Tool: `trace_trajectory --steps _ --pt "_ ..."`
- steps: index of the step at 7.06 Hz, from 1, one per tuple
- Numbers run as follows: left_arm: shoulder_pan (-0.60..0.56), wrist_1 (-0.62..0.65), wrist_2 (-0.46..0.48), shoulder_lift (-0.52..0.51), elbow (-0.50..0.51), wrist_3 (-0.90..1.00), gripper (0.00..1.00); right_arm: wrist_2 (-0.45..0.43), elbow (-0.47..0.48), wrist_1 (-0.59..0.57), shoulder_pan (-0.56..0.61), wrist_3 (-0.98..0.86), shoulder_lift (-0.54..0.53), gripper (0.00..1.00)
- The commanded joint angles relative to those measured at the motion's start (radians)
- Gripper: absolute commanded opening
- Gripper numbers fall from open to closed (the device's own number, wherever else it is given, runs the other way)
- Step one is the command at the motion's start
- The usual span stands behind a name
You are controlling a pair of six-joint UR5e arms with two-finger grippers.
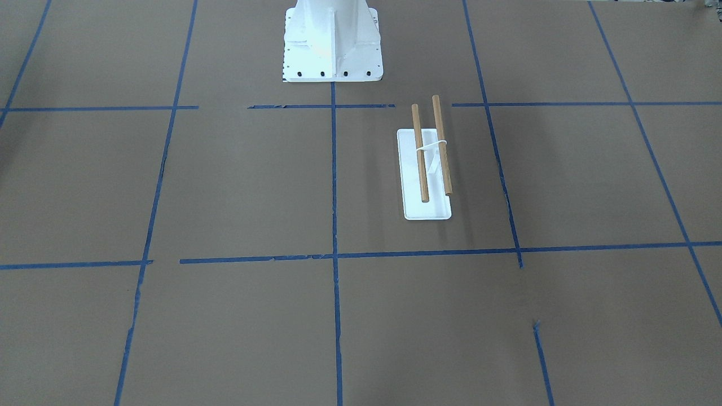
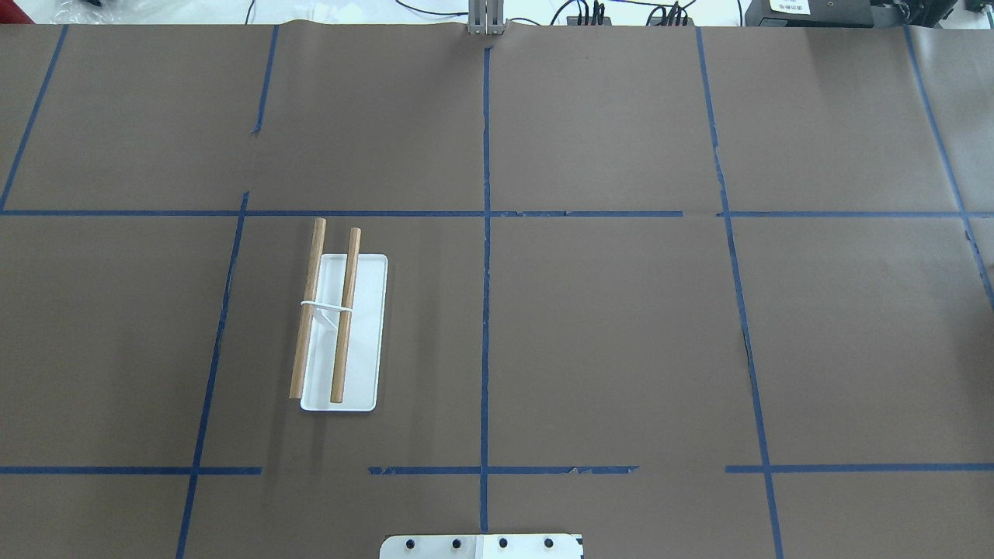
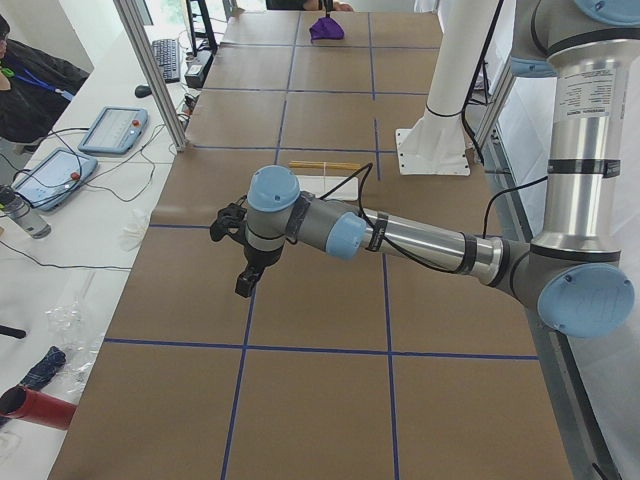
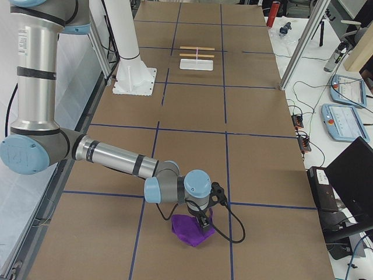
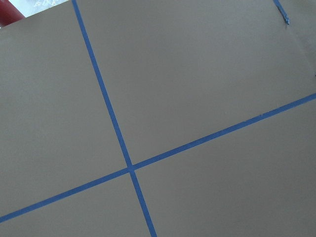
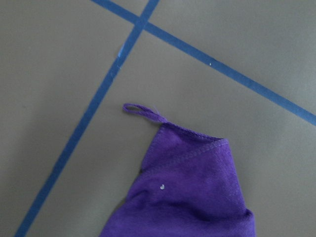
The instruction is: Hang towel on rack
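Observation:
The purple towel (image 4: 191,232) lies crumpled on the brown table, far from the rack. In the right wrist view the towel (image 6: 192,197) fills the lower middle, its thin loop (image 6: 143,111) pointing up-left. It also shows small in the exterior left view (image 3: 326,28). My right gripper (image 4: 204,221) hangs just over the towel; I cannot tell if it is open or shut. The rack (image 1: 428,163), two wooden dowels over a white base plate, stands bare (image 2: 342,326). My left gripper (image 3: 247,282) hovers over bare table beyond the rack; it is open.
The white robot pedestal (image 1: 333,45) stands at the table's robot side (image 4: 135,79). Blue tape lines grid the brown table. An aluminium post (image 3: 150,70) and desks with tablets (image 3: 110,130) border the operators' side.

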Motion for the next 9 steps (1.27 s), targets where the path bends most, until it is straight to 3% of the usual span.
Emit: trace_trajectory --steps 1,2,3,4,5,6,9 --pt "-0.001 -0.003 0.0 -0.002 0.001 0.0 1.0 -0.017 -0.123 0.063 0.003 -0.047 0.011 1.0" --pt "-0.001 -0.003 0.0 -0.002 -0.004 0.0 1.0 -0.02 -0.142 0.063 0.003 -0.036 0.012 0.96" --pt "0.001 -0.003 0.0 -0.002 -0.006 0.0 1.0 -0.021 -0.144 0.063 0.003 -0.042 0.0 0.73" --pt "0.001 -0.003 -0.001 -0.006 0.002 0.0 1.0 -0.037 -0.144 0.066 0.005 -0.05 -0.004 0.3" --pt "0.001 -0.003 -0.001 -0.006 0.001 0.0 1.0 -0.081 -0.142 0.072 0.003 -0.071 0.002 0.0" --pt "0.001 -0.003 -0.001 -0.006 0.001 0.0 1.0 -0.113 -0.136 0.074 0.003 -0.073 0.006 0.0" --pt "-0.001 -0.081 -0.001 -0.006 0.008 0.0 1.0 -0.1 -0.07 0.047 0.005 -0.065 0.069 0.0"
